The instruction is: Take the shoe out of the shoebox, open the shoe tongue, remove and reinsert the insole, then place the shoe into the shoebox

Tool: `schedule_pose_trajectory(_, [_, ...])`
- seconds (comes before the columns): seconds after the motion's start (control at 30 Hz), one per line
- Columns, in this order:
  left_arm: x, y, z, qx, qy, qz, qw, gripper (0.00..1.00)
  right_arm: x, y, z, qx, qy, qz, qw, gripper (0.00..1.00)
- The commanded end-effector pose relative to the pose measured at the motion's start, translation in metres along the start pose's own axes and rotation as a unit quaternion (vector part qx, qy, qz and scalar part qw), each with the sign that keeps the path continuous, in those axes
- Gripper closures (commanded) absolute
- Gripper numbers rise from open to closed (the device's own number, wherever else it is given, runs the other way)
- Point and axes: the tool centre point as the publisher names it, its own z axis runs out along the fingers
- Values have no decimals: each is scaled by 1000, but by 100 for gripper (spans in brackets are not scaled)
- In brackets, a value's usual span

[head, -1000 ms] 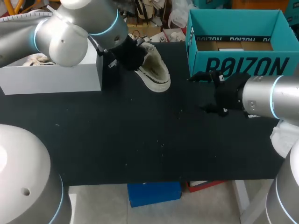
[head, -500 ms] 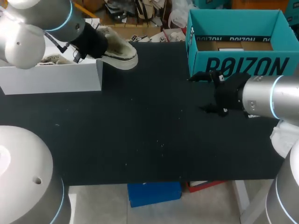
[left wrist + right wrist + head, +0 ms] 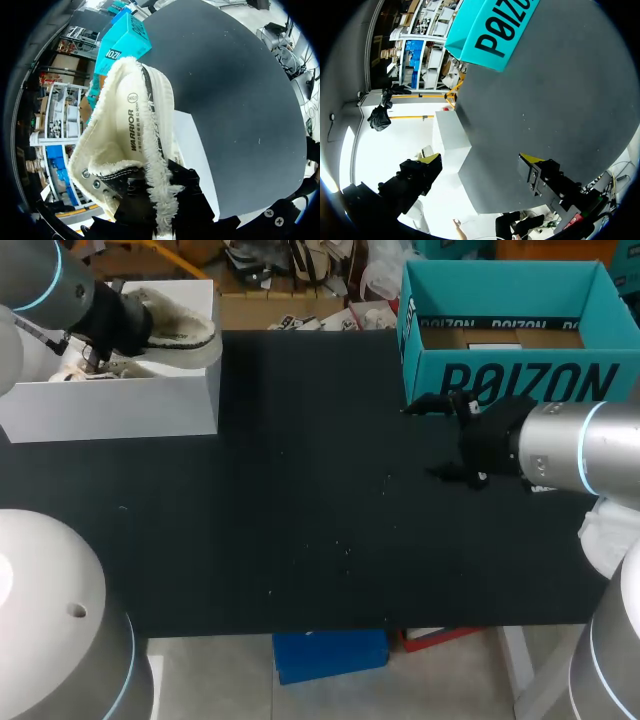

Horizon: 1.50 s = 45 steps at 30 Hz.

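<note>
Black table [image 3: 300,500], one white box [image 3: 110,405], one teal box [image 3: 500,380]: left tool [image 3: 157,200] pinches one shoe [image 3: 130,135], right tool [image 3: 481,160] spread.

Left arm [image 3: 45,285] with jaws clamped, right arm [image 3: 575,452] with jaws spread.

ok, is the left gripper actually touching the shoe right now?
Touching. The left wrist view shows the left gripper clamped on the fleecy collar of the shoe from both sides. The head view agrees: the shoe is held above the white box.
</note>
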Motion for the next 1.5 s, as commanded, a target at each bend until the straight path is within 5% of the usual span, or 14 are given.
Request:
schedule_pose_trajectory(0.03, [-4,34,0,-8,1,-16,1000,100,-6,-6,-3,-165,5,62,984,0])
schedule_pose_trajectory(0.4, [-25,113,17,-56,16,-54,997,100,-6,-6,-3,-165,5,62,984,0])
schedule_pose_trajectory(0.73, [-43,163,53,-77,40,-68,994,100,-6,-6,-3,-165,5,62,984,0])
schedule_pose_trajectory(1.1, [-68,174,103,-75,63,-72,993,100,-6,-6,-3,-165,5,62,984,0])
schedule_pose_trajectory(1.5, [-68,147,137,-57,81,-61,993,100,-6,-6,-3,-165,5,62,984,0])
